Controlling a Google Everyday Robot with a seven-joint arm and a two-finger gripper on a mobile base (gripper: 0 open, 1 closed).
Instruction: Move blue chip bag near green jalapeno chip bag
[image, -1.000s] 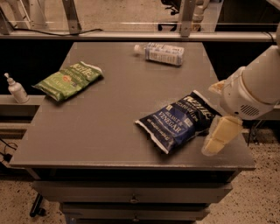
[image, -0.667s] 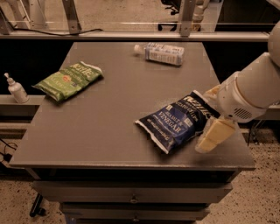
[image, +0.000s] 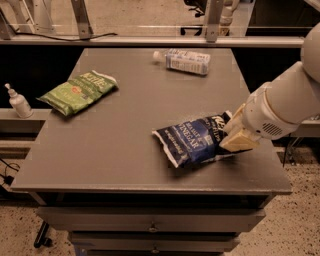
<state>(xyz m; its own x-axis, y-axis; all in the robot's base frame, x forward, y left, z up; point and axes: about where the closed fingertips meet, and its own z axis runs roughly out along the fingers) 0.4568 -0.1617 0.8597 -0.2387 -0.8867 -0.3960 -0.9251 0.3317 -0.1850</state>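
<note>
The blue chip bag (image: 192, 142) lies on the grey table (image: 125, 150) at the front right, its white "VINEGAR" lettering facing up. My gripper (image: 235, 134) is at the bag's right end and touches it, with the white arm (image: 285, 102) reaching in from the right. The bag's right end is hidden behind the gripper. The green jalapeno chip bag (image: 77, 92) lies flat at the table's left side, well apart from the blue bag.
A clear plastic bottle (image: 182, 61) lies on its side at the table's back middle. A small white pump bottle (image: 19, 102) stands on a ledge left of the table. The table's front edge is just below the blue bag.
My gripper has moved down and left from beside the bag's lower right corner onto its right end. The blue bag has shifted slightly left.
</note>
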